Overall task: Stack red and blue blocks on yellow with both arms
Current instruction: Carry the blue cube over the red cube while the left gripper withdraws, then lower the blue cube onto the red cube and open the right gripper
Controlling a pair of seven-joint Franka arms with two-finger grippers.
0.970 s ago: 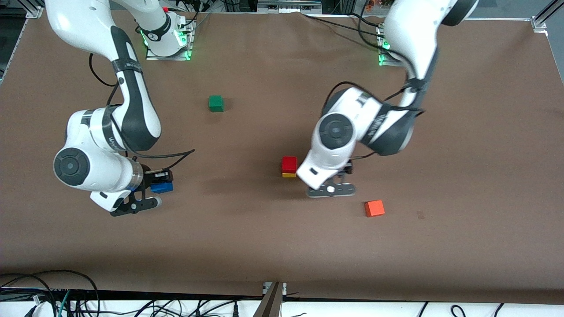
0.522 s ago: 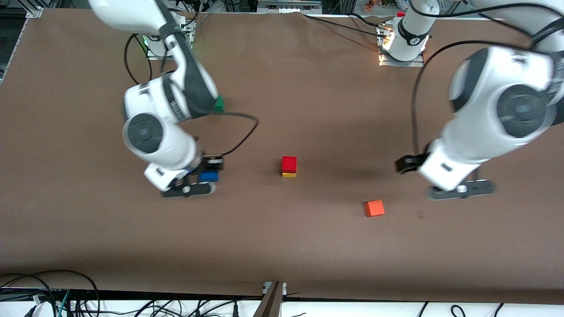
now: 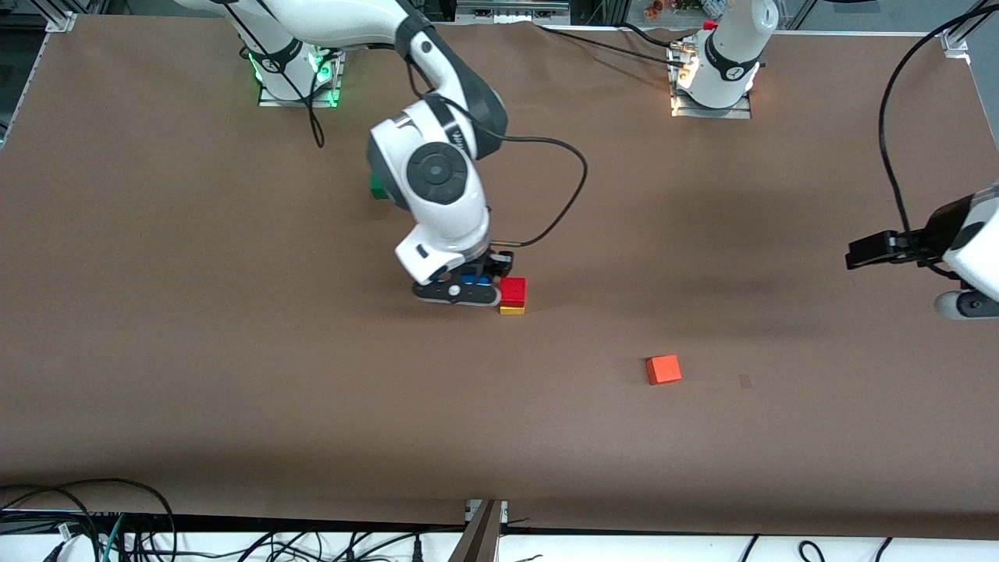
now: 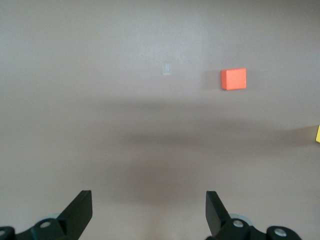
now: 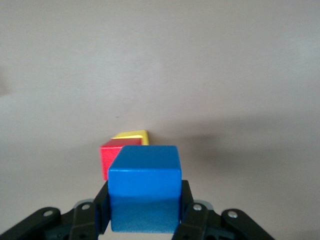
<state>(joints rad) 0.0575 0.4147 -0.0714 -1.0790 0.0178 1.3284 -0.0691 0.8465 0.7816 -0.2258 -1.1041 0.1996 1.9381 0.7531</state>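
- Your right end effector (image 3: pixel 478 287) is clamped on the blue block (image 5: pixel 145 187), one finger on each side face, so the block's underside is free to be set down flat.
- It holds the blue block up in the air, just beside the red block (image 3: pixel 513 291) on the side toward the right arm's end of the worktop (image 3: pixel 234 390); I judge you are on the carry-in leg and not yet centred over the stack.
- The red block already sits on the yellow block (image 3: pixel 512 311), of which only a thin edge shows under it in the front view. That leaves the red block's top as the landing spot.
- In the right wrist view the red and yellow faces are slightly turned against each other, so the stack may be a little skewed; lower gently.
- Your left end effector (image 4: pixel 149 210) has its fingers spread wide with nothing between them, and waits over bare worktop at the left arm's end, well apart from the stack, likely to leave you room.
- The orange-red cube (image 3: pixel 663 369) and the half-hidden green cube (image 3: pixel 377 188) play no part.
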